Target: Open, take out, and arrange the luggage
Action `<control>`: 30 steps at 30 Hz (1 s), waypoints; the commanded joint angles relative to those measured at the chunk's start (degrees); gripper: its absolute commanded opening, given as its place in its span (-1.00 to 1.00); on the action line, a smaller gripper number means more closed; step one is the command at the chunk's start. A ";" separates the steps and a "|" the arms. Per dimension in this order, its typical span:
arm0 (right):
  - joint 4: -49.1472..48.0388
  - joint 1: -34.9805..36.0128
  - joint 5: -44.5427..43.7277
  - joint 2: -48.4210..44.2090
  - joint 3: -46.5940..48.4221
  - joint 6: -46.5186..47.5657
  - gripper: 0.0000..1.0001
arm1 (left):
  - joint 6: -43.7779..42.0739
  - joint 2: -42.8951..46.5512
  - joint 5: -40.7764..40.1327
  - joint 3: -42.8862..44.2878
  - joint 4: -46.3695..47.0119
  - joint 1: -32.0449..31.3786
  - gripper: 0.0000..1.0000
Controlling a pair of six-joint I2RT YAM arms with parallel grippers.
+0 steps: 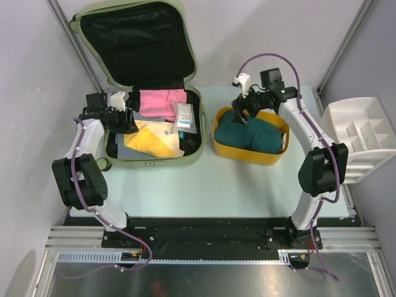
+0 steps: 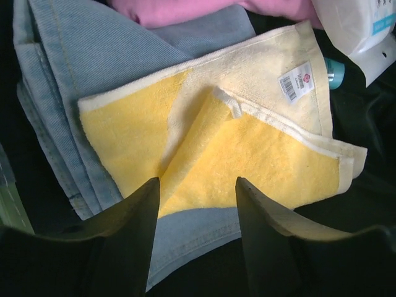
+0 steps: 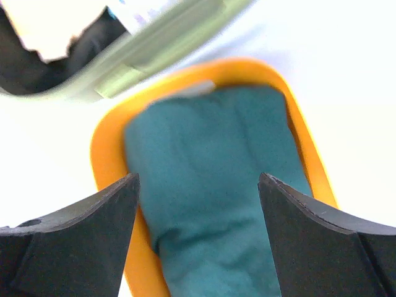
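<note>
Table (image 1: 235,185): pale, with a broad bare strip running from the arm bases up to the containers, the most open room on it. The walls close in at left and back.

Luggage (image 1: 133,40): sage-green, at the far-left corner of the table and lying open. The lid stands up against the back wall with its black lining showing. The base half is flat, its left side near the table's left edge, with a wheel at the front-left corner.

Yellow tub (image 1: 247,154): just right of the luggage with a narrow gap between them, not touching. Bare table lies to its right.

Organizer tray (image 1: 362,133): white, divided, at the table's right edge, well apart from the tub.

Teal cloth (image 1: 257,136): folded and filling the tub, inside the rim.

Yellow towel (image 1: 151,137): folded, at the front of the luggage base, lying on jeans (image 2: 80,68).

Pink garment (image 1: 162,102): at the back of the base, near the hinge.

White packet (image 1: 184,116): at the right side of the base, touching the towel corner.

Left gripper (image 2: 197,182): over the left part of the luggage base above the towel edge. Jaws are parted, released, with nothing between them.

Right gripper (image 3: 198,179): above the tub's left end over the teal cloth. Jaws are spread wide, released, holding nothing.
</note>
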State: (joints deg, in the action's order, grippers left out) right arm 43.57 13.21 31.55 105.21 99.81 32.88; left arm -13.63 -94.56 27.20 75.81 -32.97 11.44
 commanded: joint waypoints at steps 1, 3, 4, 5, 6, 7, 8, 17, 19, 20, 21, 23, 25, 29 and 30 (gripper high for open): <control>-4.37 5.23 2.02 -1.41 2.49 -3.26 0.63 | -5.17 -1.40 4.08 2.49 0.27 -1.24 0.08; -4.28 5.86 2.20 -0.62 3.37 -3.96 0.64 | -8.76 -2.55 5.84 3.72 0.28 -2.64 0.01; -4.20 6.21 2.20 -0.27 3.63 -4.14 0.63 | -9.74 -3.95 5.58 4.95 0.19 -3.18 -0.01; -3.85 6.30 2.20 -0.01 3.90 -4.32 0.63 | -10.62 -4.92 4.71 5.66 0.19 -3.79 -0.01; -3.58 6.39 2.20 0.26 4.68 -4.75 0.63 | -11.41 -5.80 4.70 6.97 0.19 -4.84 -0.01; -3.49 6.30 2.11 0.70 5.04 -4.93 0.62 | -11.68 -7.63 4.53 7.59 0.28 -5.11 -0.01; -3.06 6.30 1.85 0.87 5.48 -4.93 0.63 | -11.77 -8.52 3.92 8.29 0.19 -5.55 0.01; -1.74 5.77 0.97 0.79 6.36 -5.37 0.63 | -14.67 -13.45 -1.18 12.43 0.28 -9.07 0.05; -1.65 5.42 1.06 0.79 6.45 -5.37 0.62 | -14.85 -13.54 -1.62 12.26 0.19 -9.42 -0.01; -1.56 5.33 1.06 0.79 6.36 -5.29 0.62 | -15.02 -13.37 -1.71 12.17 0.19 -9.25 -0.02; -1.47 5.16 1.06 0.70 6.36 -5.37 0.63 | -15.02 -12.76 -1.89 11.65 0.10 -9.33 -0.02; -1.30 4.89 1.06 0.70 6.36 -5.11 0.63 | -16.07 -11.88 -1.98 10.77 0.10 -9.33 0.05; -1.30 4.81 1.14 0.96 6.36 -5.11 0.63 | -16.60 -10.82 -1.98 9.62 0.19 -9.25 0.10; -1.56 4.81 1.41 1.14 6.45 -5.02 0.63 | -17.66 -10.03 -2.15 8.92 -0.16 -9.16 -0.40; -1.65 4.81 1.50 1.23 6.62 -5.02 0.63 | -17.75 -9.85 -2.07 8.83 -0.16 -9.16 -0.47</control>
State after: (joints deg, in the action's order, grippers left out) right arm 42.13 18.24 32.82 106.26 103.85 28.49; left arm -29.23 -108.03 25.32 85.14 -33.19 2.31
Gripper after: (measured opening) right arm 0.816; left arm 0.335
